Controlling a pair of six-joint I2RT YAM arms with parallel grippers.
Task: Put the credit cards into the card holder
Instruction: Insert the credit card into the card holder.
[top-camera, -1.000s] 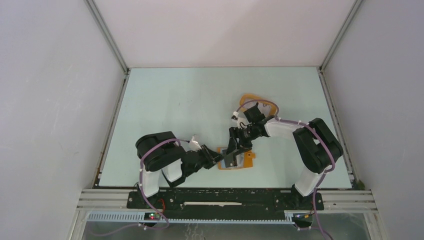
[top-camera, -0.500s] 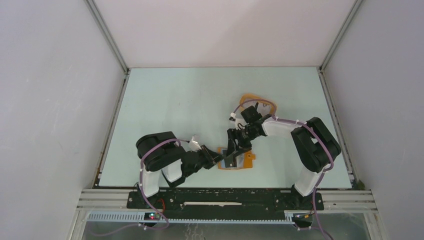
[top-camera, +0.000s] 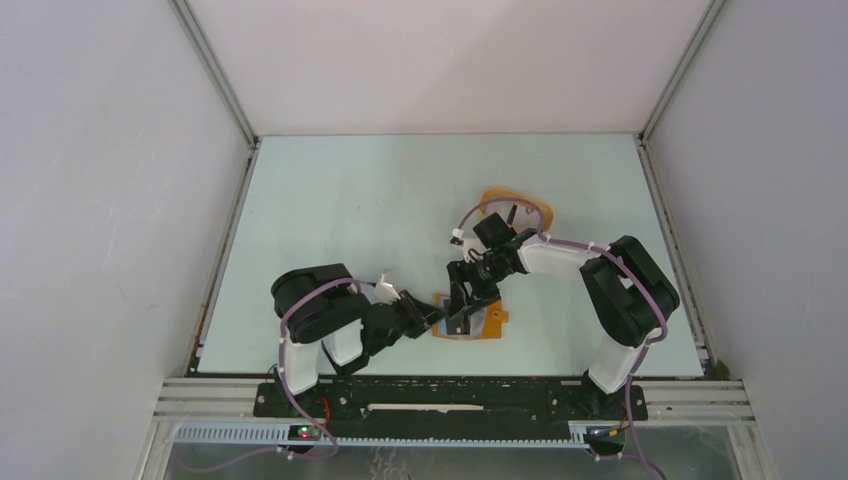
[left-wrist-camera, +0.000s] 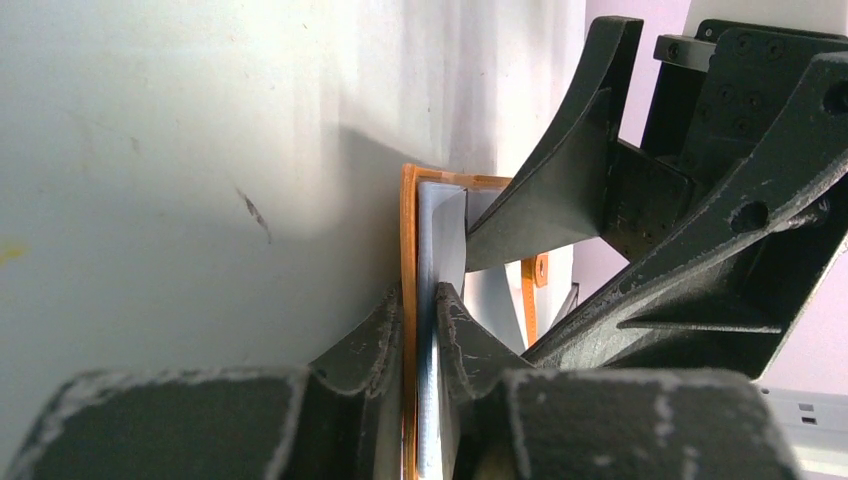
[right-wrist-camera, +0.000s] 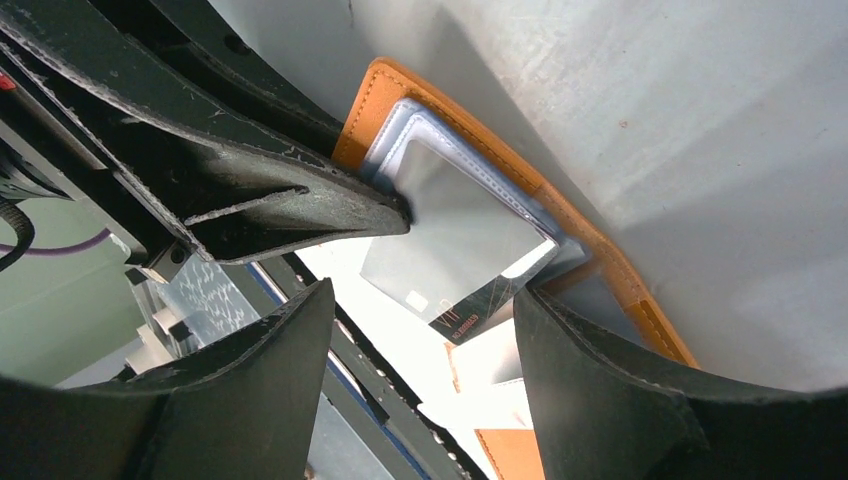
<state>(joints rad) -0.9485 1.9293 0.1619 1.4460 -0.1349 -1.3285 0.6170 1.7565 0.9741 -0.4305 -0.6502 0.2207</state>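
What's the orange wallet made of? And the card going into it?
The card holder looks like leather or fake leather: matte orange-brown, with stitching along its edge. Its inner sleeve seems to be soft clear plastic, glossy and stitched too. The card looks like stiff, smooth plastic: flat, grey and a bit shiny.

We see a pale green table (top-camera: 330, 220) carrying 2 things: an orange-brown card holder (top-camera: 492, 320) at lower centre and an oval orange tray (top-camera: 512, 192) up and to its right.
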